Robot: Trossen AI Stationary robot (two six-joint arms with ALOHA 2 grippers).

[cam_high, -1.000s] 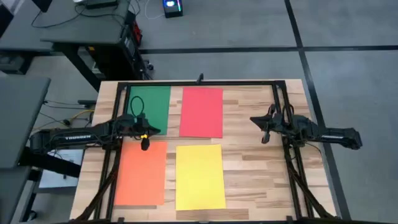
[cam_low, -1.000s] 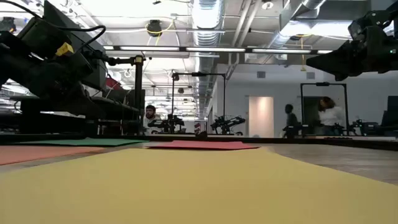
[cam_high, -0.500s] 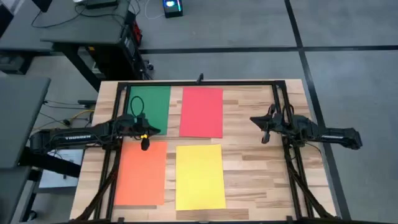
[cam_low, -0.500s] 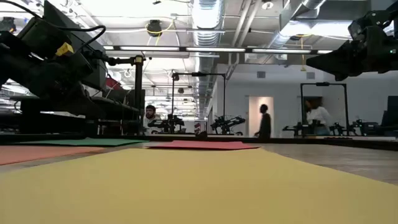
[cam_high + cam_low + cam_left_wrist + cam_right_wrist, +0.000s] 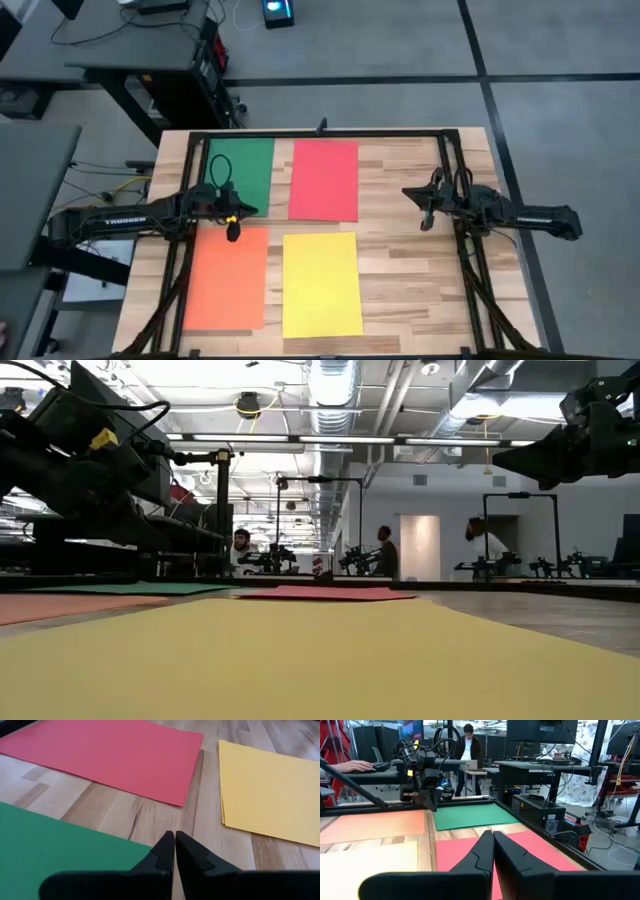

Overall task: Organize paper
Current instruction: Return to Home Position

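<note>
Jaws on both arms [image 5: 120, 218] closed, empty, above wooden table [image 5: 420, 280] with paper [image 5: 322, 285]; people [image 5: 385, 552] beyond

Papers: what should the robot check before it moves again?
1. Every colour has its own spot: green pile, red pile, orange pile, yellow pile: ok.
2. Piles lie apart, with wood showing between them: ok.
3. Left gripper shut and holding nothing: ok.
4. Right gripper shut and holding nothing: ok.
5. Both grippers are raised off the paper: ok.
6. Sheets inside each pile are lined up exactly: cannot tell.
</note>
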